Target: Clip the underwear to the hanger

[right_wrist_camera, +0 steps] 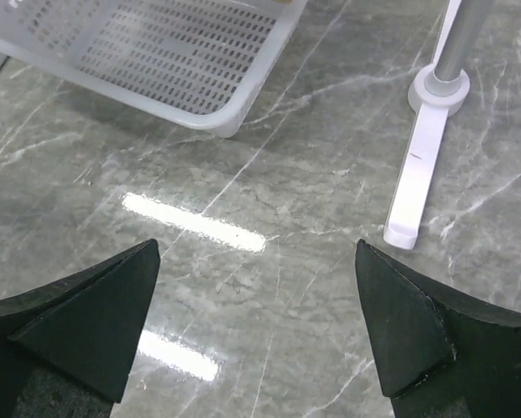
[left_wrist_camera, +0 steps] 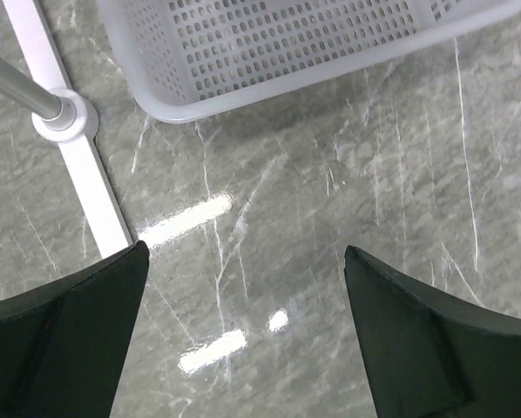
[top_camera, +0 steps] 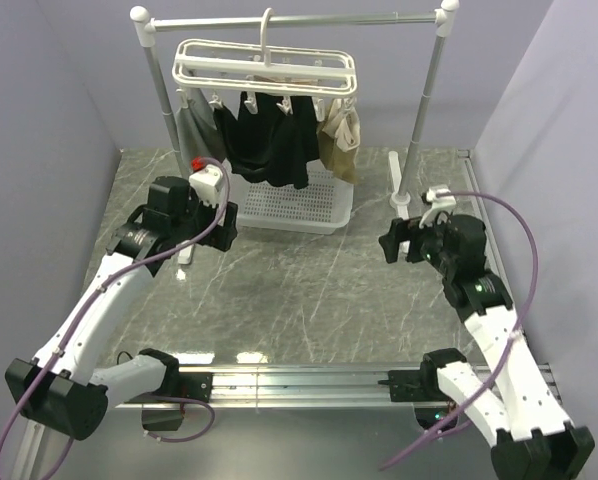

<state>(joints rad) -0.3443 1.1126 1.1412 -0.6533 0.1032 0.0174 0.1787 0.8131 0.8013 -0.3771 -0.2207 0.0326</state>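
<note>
Left gripper (top_camera: 225, 226): released, jaws spread wide, nothing between them. Hovers above the counter (top_camera: 309, 290) toward its left edge, just short of the near-left corner of the white basket (top_camera: 297, 208). Left wrist view: left gripper (left_wrist_camera: 243, 261) over bare grey marble, dark fingers (left_wrist_camera: 60, 348) at either side, basket wall beyond, and the left foot (left_wrist_camera: 93, 187) of the rail stand off to the left.

Right gripper (top_camera: 392, 243): likewise released and empty, jaws wide. Held above the counter toward the right edge, pointing left, well apart from the basket. Right wrist view: right gripper (right_wrist_camera: 256, 252) over bare marble with streaks of glare, basket corner at the far left, right foot (right_wrist_camera: 416, 174) of the stand at the far right.

Farther back, near the far edge of the counter: the basket, perforated, lying flat between the two feet.

Over it, along the far edge: grey rail stand (top_camera: 299, 18) with white knobs. Hooked on its bar: the hanger (top_camera: 264, 62), a white frame with dangling pegs.

Hanging from those pegs, in the middle of the frame: the underwear (top_camera: 269, 148), black, held up by the waistband, hem dropping to just above the basket's far side. To its right, a tan garment (top_camera: 339, 140); to its left, a small grey garment (top_camera: 194, 125), both on the same frame.
</note>
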